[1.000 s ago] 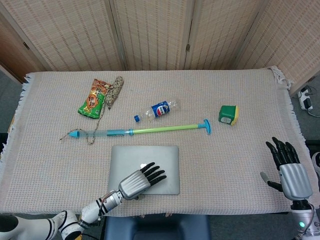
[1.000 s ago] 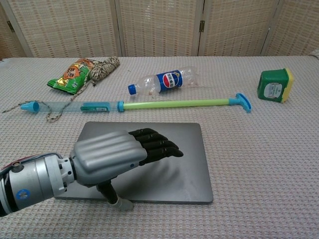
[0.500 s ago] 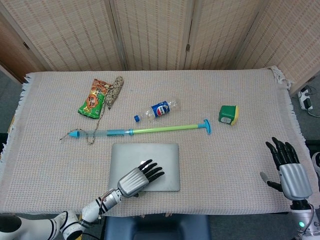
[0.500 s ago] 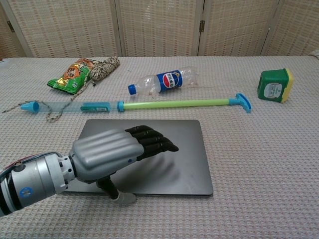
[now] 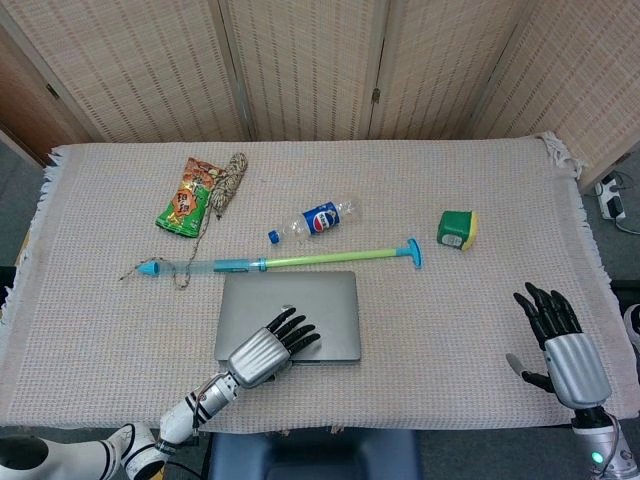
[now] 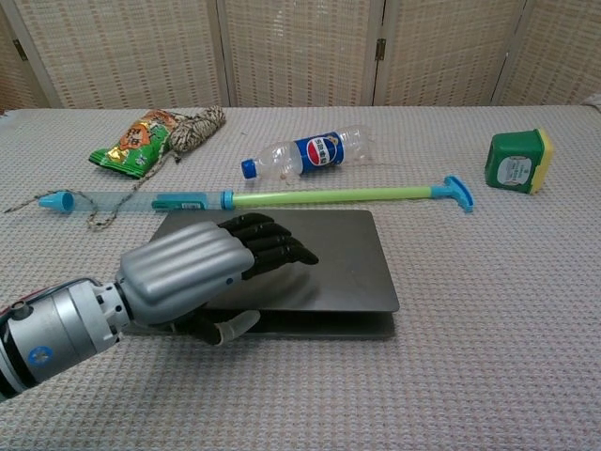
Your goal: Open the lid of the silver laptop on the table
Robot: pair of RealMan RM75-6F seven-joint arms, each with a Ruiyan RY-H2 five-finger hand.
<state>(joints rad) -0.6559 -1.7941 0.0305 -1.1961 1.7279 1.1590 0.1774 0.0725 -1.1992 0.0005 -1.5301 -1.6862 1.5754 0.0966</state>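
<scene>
The silver laptop (image 5: 318, 300) (image 6: 347, 254) lies at the front middle of the table. Its lid's front edge stands a little above the base (image 6: 362, 325), with a thin gap showing in the chest view. My left hand (image 5: 262, 352) (image 6: 188, 272) grips that front edge at its left part, dark fingers (image 6: 272, 246) flat on top of the lid and the thumb (image 6: 225, 326) tucked under it. My right hand (image 5: 560, 345) hovers by the table's right front corner, fingers spread and holding nothing; only the head view shows it.
A green and blue rod (image 5: 320, 260) (image 6: 329, 196) lies just behind the laptop's hinge side. Behind it lie a Pepsi bottle (image 5: 318, 219) (image 6: 315, 152), a snack bag (image 5: 185, 196), a ball of twine (image 5: 228, 180) and, to the right, a green box (image 5: 457, 229) (image 6: 515, 161).
My left hand has slid back to the laptop's front edge and taken hold of the lid, whose front edge has risen off the base. My right hand has shifted slightly left.
</scene>
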